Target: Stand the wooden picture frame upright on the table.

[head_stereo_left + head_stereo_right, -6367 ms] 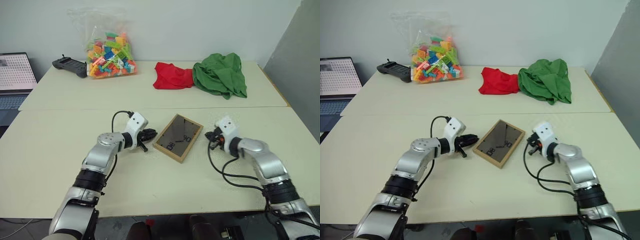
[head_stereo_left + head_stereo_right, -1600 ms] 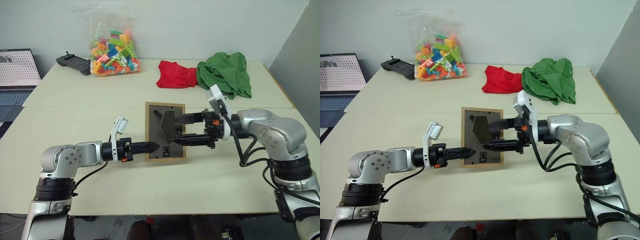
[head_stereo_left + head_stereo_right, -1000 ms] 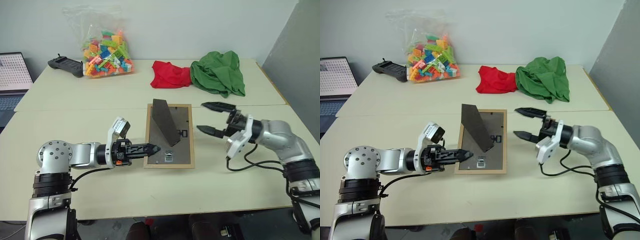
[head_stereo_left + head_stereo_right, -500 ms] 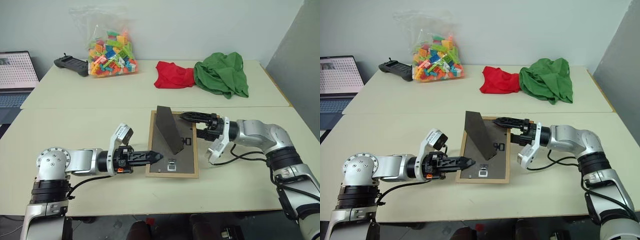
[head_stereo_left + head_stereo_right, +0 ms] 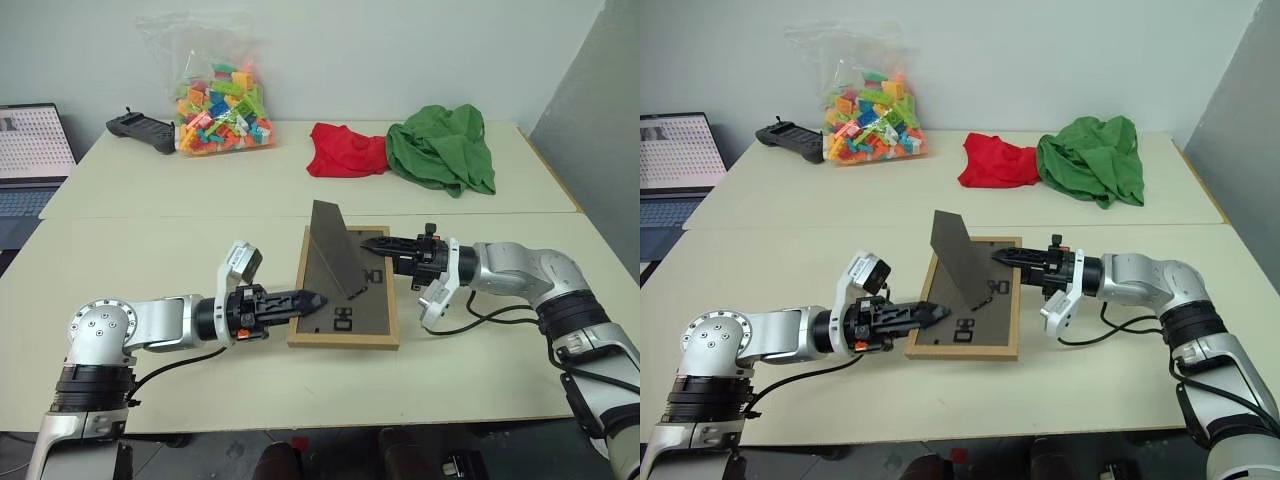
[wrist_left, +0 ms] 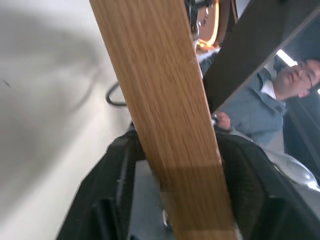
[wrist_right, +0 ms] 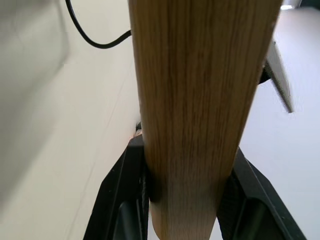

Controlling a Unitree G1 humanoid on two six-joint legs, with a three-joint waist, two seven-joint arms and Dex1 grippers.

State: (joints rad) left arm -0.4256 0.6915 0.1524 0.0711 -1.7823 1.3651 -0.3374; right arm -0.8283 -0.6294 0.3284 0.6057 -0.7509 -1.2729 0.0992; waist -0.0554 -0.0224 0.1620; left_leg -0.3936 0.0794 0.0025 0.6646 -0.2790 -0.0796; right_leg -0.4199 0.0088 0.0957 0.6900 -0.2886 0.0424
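Observation:
The wooden picture frame [image 5: 345,322] is held picture-side down above the table [image 5: 150,240], dark back up. Its fold-out stand [image 5: 330,255] sticks up from the back. My left gripper [image 5: 314,298] reaches in level from the left and straddles the frame's left edge. In the left wrist view the wooden edge [image 6: 165,100] runs between the fingers [image 6: 112,200], which are closed on it. My right gripper [image 5: 370,246] comes in from the right and is shut on the frame's far right edge. There the wood [image 7: 195,100] fills the space between the fingers [image 7: 122,200].
At the table's far side lie a bag of coloured blocks [image 5: 218,100], a black controller [image 5: 140,130], a red cloth [image 5: 345,152] and a green cloth [image 5: 440,148]. A laptop [image 5: 30,150] stands at the far left. A person in a grey-blue shirt [image 6: 272,100] is beyond the frame.
My right gripper moved left from beside the frame onto its right edge and closed on it. The left gripper's fingers have stayed closed on the left edge. The frame has been lifted and tilted a little.

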